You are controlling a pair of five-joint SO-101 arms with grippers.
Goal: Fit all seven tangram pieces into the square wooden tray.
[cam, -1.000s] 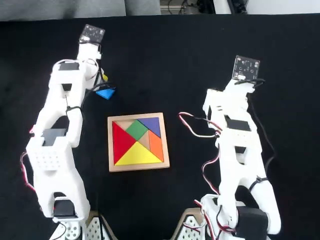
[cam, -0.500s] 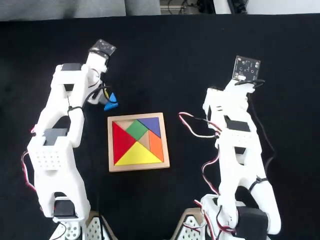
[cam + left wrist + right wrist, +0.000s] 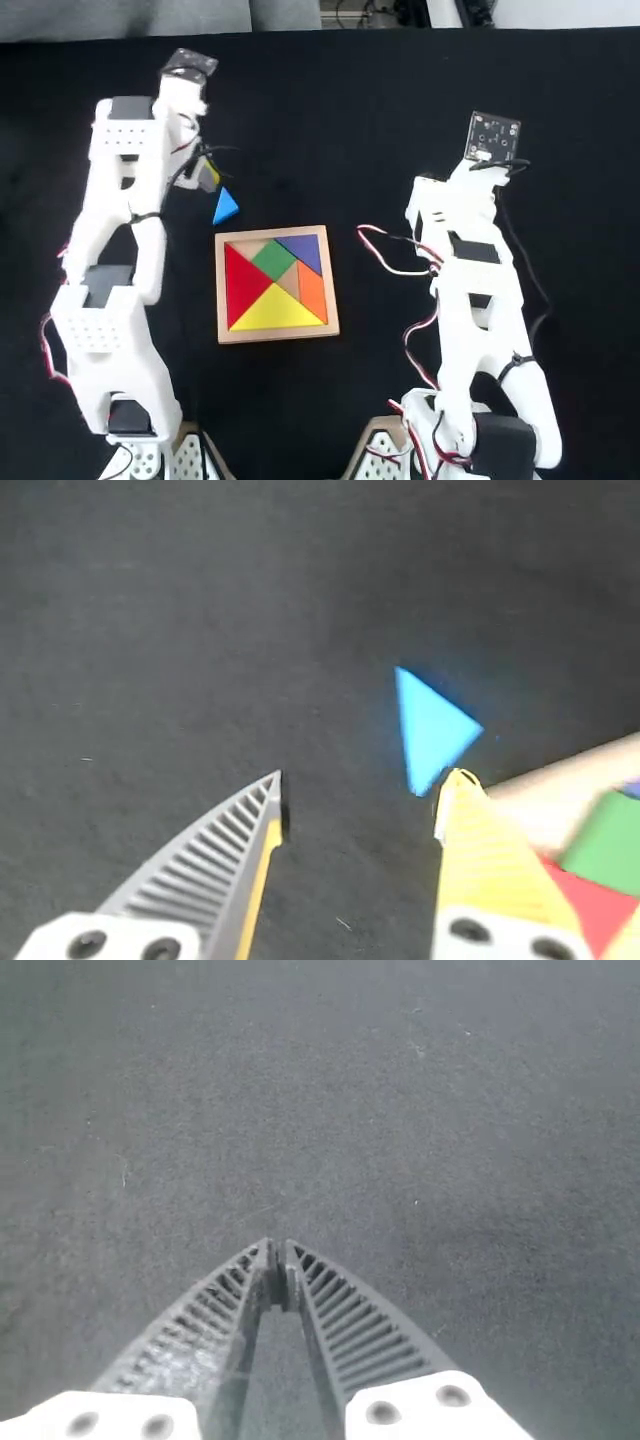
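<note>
One blue triangle (image 3: 225, 206) sits out on the black cloth (image 3: 400, 120), near the tray (image 3: 270, 333) and just off its top-left corner in the high view, not touching it. The left gripper (image 3: 365, 780) hangs over it, fingers spread wide, with the triangle beside one fingertip and nothing pinched. The other pieces (image 3: 250, 285) lie flat in the tray. The right gripper (image 3: 277, 1260) is pressed together over bare cloth, well apart.

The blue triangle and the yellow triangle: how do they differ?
The blue triangle lies loose on the black table, outside the wooden tray; the yellow triangle sits fitted inside it. The blue triangle is clearly smaller than the yellow triangle. Both are flat triangles of a single colour.
</note>
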